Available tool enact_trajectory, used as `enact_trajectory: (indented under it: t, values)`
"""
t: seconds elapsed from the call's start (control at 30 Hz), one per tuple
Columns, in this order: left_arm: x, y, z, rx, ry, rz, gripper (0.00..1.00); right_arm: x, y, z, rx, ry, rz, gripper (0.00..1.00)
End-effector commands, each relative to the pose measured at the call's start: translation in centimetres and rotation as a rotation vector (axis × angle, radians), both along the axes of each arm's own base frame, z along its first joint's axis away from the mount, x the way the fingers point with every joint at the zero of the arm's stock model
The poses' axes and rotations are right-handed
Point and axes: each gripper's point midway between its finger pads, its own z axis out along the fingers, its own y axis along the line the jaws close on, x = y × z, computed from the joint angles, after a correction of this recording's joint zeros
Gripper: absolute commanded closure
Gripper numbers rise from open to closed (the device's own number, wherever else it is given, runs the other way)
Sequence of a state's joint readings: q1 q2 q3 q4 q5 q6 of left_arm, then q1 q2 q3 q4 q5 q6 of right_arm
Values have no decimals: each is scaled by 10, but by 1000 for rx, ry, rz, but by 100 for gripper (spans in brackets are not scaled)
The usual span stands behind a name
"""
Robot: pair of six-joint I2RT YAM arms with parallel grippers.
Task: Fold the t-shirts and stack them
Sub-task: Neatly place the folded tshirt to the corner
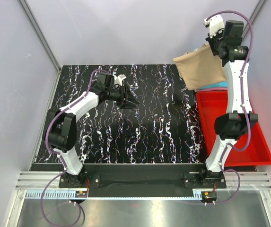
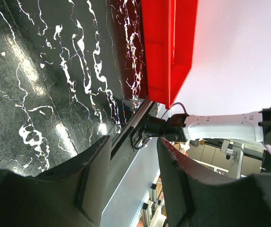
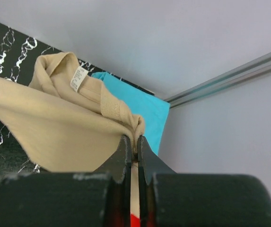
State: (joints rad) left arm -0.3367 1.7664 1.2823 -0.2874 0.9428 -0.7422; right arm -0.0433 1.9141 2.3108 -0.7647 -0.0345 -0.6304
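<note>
L gripper [image 1: 130, 101]: your left one hangs low over the black marble table [image 1: 144, 137], a bit left of the middle. Its two fingers are partly open w/ nothing between them. It touches no cloth.
R gripper [image 3: 135, 143]: your right one is up high at the far right corner, above the back end of the red bin [image 1: 260, 153]. Its fingers are pressed tight together on a small bit of the tan shirt [image 1: 199, 68], right by the ribbed neck edge.
Tan shirt: it hangs from the R gripper, not folded. It spreads out to the left and down, over the far right corner of the table and the back of the bin. You can't tell if its low edge touches anything.
Neck label [image 3: 78, 78]: small and white, inside the tan shirt's neck. You see it in the right wrist view.
Cyan shirt [image 3: 147, 111]: it lies flat under and behind the tan shirt, at the far right corner by the wall. Most of it is hidden.
Pink shirt [image 1: 205, 88]: only a thin strip shows, just below the tan shirt's low edge, next to the cyan bit. Can't tell more.
Red bin: on the right side of the table, by your R arm. What's in it is partly hidden by the arm.
</note>
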Motion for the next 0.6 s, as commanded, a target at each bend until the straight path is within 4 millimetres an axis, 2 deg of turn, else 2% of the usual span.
enact_trajectory:
  t: [0.0,0.03,0.1,0.13,0.27,0.5,0.53,0.57]
  values:
    - [-3,-2,21,-43,-50,-24,52,25,-12,8,-4,-72,-42,100]
    - [-3,-2,22,-44,-54,-25,52,35,-13,-7,10,-48,-35,100]
    - [-3,-2,21,-47,-50,-29,52,42,-18,-10,26,-45,-37,100]
    - [-3,-1,22,-47,-50,-27,52,48,-19,-30,38,-1,-42,100]
    - [-2,-1,19,-45,-40,-26,52,55,-24,-53,42,40,-56,100]
    - [-1,-2,18,-49,-33,-25,52,49,-27,-56,73,55,-70,100]
    - [-1,-2,18,-50,-35,-25,52,44,-24,-48,84,41,-63,100]
    - [-1,-2,18,-49,-34,-25,52,41,-23,-55,91,59,-63,100]
